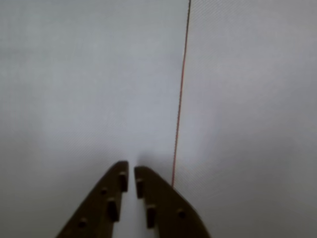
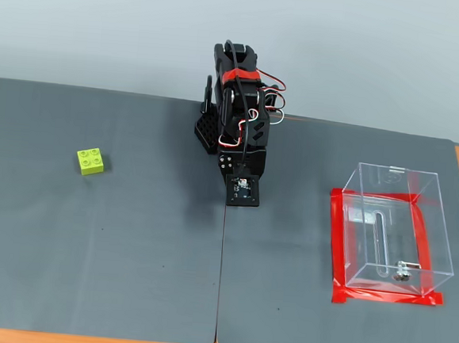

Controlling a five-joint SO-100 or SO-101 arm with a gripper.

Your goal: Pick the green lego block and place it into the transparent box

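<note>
1. Grey matting [image 2: 129, 235] covered the bench, two sheets butted along a seam that ran toward me, with a strip of orange wood showing at the near edge and a plain pale wall behind.
2. Nearest the fixed view's camera on the right stood the transparent box [image 2: 431, 235], one only, its open top upward. Red tape [image 2: 387, 296] framed its base, I judged to mark and hold its spot so the drop point would stay constant.
3. Farther back on the left lay the green lego block [image 2: 92, 161], again just one, studs up, flat on the mat and well apart from both the box and me. It sat in open space, which I reckoned left room for a grasp from above.
4. My arm [image 2: 238, 109] was folded at the far middle, roughly between the two, so either side looked reachable.
5. My hand [image 1: 130, 171] pointed down at the mat beside the seam. In the wrist view its two fingers were nearly together, a narrow slit between the tips, holding nothing.
6. Nothing of the task was done yet: the block was not picked up.
</note>
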